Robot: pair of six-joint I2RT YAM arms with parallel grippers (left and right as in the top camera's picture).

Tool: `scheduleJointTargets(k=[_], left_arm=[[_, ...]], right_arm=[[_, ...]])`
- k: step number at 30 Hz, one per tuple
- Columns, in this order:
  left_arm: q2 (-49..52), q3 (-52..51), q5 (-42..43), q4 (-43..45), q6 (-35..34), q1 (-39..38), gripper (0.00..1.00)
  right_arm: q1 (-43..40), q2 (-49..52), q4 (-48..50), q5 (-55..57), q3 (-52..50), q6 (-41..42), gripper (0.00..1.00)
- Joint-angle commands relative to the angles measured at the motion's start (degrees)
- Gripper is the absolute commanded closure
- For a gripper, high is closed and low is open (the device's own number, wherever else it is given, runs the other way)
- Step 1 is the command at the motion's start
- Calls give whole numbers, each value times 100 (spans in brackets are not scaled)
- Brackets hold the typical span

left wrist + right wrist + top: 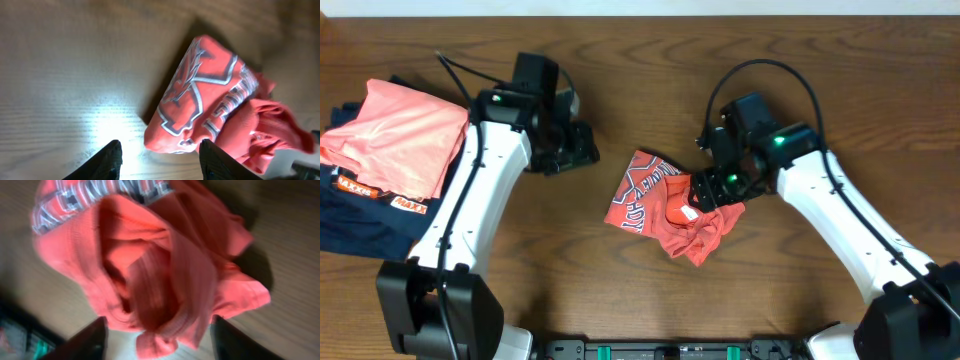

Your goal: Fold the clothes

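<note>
T-shirt [670,205] status: coral-red, bunched in a lump mid-tabletop [620,40], neither flat nor folded. Chest print faces up on its left part. The white-and-dark lettering shows only in part, and the rest wraps under the bulge. A small white patch [686,212] sits on the right part, just beside the right fingers [700,192]. The right part is a knot of twisted folds, so sleeves and hem can't be sorted out.

Right fingers: spread wide and straddling the bunched cloth, directly over the shirt's right part in the overhead view. The right wrist view is blurred. Cloth fills the gap between the two tips, but nothing looks pinched. Can't tell whether either tip touches fabric. Only the tips are in frame, cut off by the bottom edge.

Left fingers [111,161]: open and holding nothing. The left wrist view shows glare on bare wood between them, with the shirt's near-left corner just reaching toward the right-hand tip. Overhead they sit left of the shirt, clear of it.

Far left: a salmon-pink folded garment [400,135] lies stacked on navy garments [365,225] with orange-white print. The stack is cut off by the picture's left edge. The left arm [480,200] crosses its right side and hides part of it. The print there reads "MAXX".
</note>
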Motion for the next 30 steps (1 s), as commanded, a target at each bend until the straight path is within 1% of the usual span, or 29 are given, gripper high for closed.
scheduleJointTargets(k=[1, 2, 3, 5, 7, 10, 11, 12, 13, 14, 16, 18, 20, 22, 23, 26, 29, 30], left_arm=[[20, -330, 190, 136, -9, -57, 49], [22, -424, 190, 179, -9, -79, 49], [22, -498, 190, 214, -9, -92, 49], [22, -629, 190, 256, -9, -129, 49], [22, -715, 188, 262, -9, -164, 49], [22, -756, 188, 260, -7, -245, 49], [22, -756, 188, 262, -7, -278, 49], [22, -756, 188, 269, -9, -308, 49], [22, -756, 188, 286, -7, -352, 49], [22, -756, 188, 306, -7, -387, 49], [22, -758, 186, 374, -7, -450, 48], [22, -758, 186, 472, -7, -514, 47], [22, -758, 190, 597, -7, -575, 44], [22, -758, 190, 761, -4, -656, 34], [24, -758, 192, 809, 17, -675, 32], [63, -758, 212, 1034, 245, -767, 21], [238, -758, 413, 1252, 275, -817, 16], [328, -758, 540, 1344, 326, -826, 15]], right_arm=[[101, 236, 55, 1047, -205, 647, 75], [79, 310, 63, 1281, -262, 780, 93], [42, 374, 59, 1554, -304, 973, 99], [-116, 520, 79, 2199, -382, 1429, 99], [-323, 654, 103, 2651, -413, 1659, 99], [-728, 855, 103, 2944, -413, 1838, 99], [-844, 903, 101, 2938, -413, 1838, 98], [-944, 935, 96, 2938, -413, 1836, 92], [-1060, 964, 72, 2940, -413, 1838, 82], [-1134, 966, 61, 2935, -413, 1838, 77], [-1252, 957, 44, 2813, -409, 1836, 76], [-1316, 942, -90, 2686, -378, 1836, 71], [-1335, 909, -332, 2608, -308, 1838, 69], [-1335, 802, -671, 2590, -173, 1838, 70], [-1335, 750, -750, 2590, -133, 1838, 70], [-1335, 417, -955, 2551, 13, 1838, 68], [-1335, 2, -944, 2417, 39, 1834, 64], [-1335, -122, -935, 2382, 39, 1834, 58]])
